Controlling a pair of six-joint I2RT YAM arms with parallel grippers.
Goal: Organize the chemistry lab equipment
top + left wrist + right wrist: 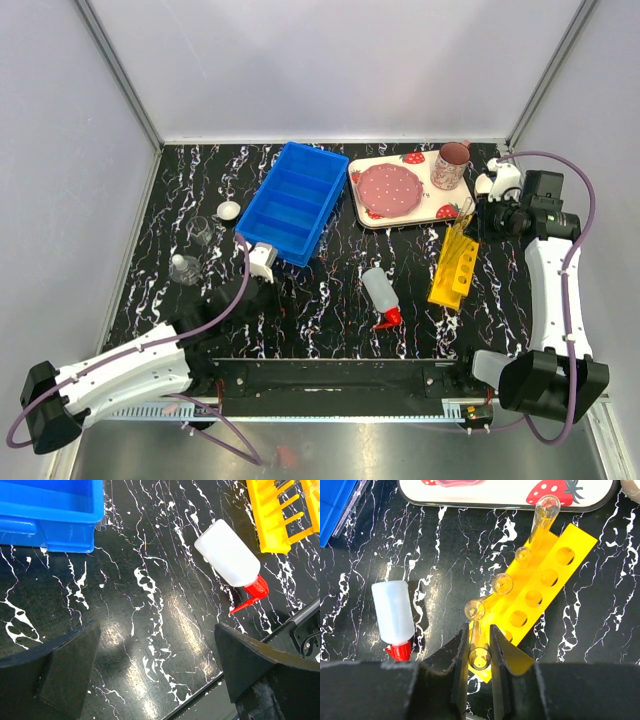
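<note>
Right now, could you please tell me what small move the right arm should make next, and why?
Probably lower the thin clear tube straight down into the yellow rack, then open. The right gripper is shut on it over the rack's near end, in line with four tubes already seated; whether it has bottomed out is unclear.

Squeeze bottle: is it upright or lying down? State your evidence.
Lying down. The squeeze bottle rests lengthwise on the table, its red nozzle pointing sideways along the surface.
</note>
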